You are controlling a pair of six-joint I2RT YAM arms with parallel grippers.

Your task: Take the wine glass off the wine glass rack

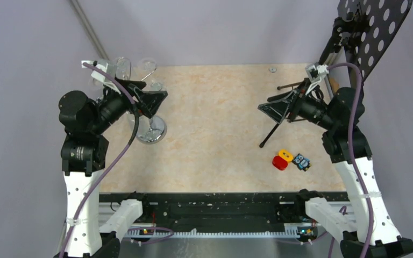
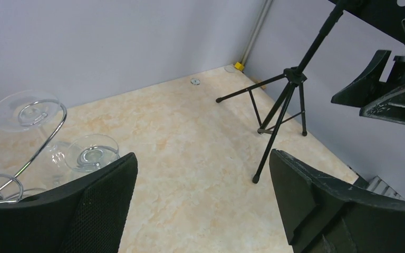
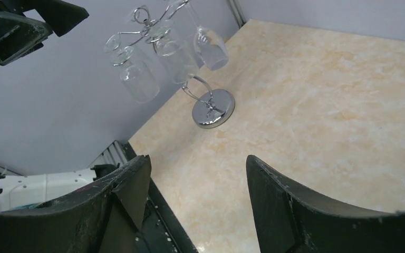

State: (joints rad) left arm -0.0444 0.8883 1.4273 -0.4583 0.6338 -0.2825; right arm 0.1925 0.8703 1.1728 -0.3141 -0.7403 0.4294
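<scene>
Near the tabletop's (image 1: 220,123) near-right corner lie a red cylindrical block with a yellow cap (image 1: 282,160) and, just beside it, a small black-and-blue object (image 1: 301,162) too small to make out.

Farther in, by the left edge, the round mirrored base of the shiny chrome wire wine glass rack (image 3: 213,108) rests on the beige marbled surface. Its curled arms spread from the central stem toward the far-left corner. Several clear wine glasses (image 3: 138,80) hang on those arms bowl-down, their round feet caught in the chrome loops.

The left gripper (image 2: 203,168) hovers at the rack's upper loops with its black jaws spread wide, holding nothing and closed around none of the glasses.

Over the right side of the tabletop, the right gripper (image 3: 198,163) hangs in the air, jaws likewise apart and empty, pointing across toward the rack.

Toward the far-right corner stands a black tripod music stand (image 2: 287,100), its perforated desk rising above the tabletop.

A small silver disc (image 1: 272,69) lies at the far edge.
</scene>
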